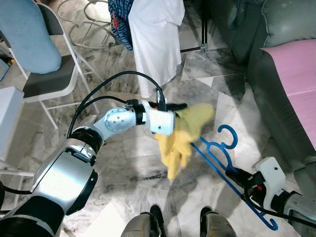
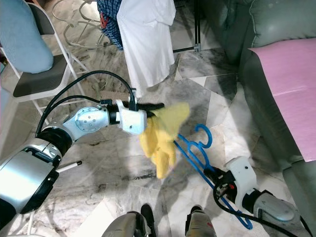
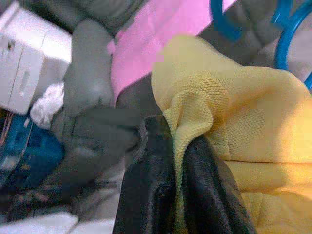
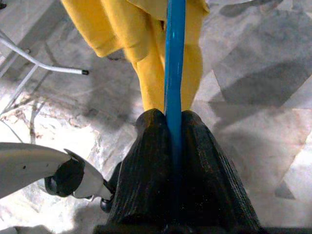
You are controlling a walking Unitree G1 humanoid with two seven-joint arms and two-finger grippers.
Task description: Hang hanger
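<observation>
A grey-veined marble floor (image 1: 123,163) is seen underfoot. On it a white folding chair (image 1: 54,84) is set at the robot's left, a black rack foot (image 1: 195,48) ahead, and a grey sofa (image 1: 276,103) at the right.

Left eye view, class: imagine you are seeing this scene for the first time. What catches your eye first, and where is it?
The yellow garment stands out, dangling mid-frame over the marble floor, pinched by the left gripper. Just right of it, a blue hanger slants down to the right gripper, which is shut on its bar. Behind hangs a white garment; a pink cover lies on the grey sofa at right.
</observation>
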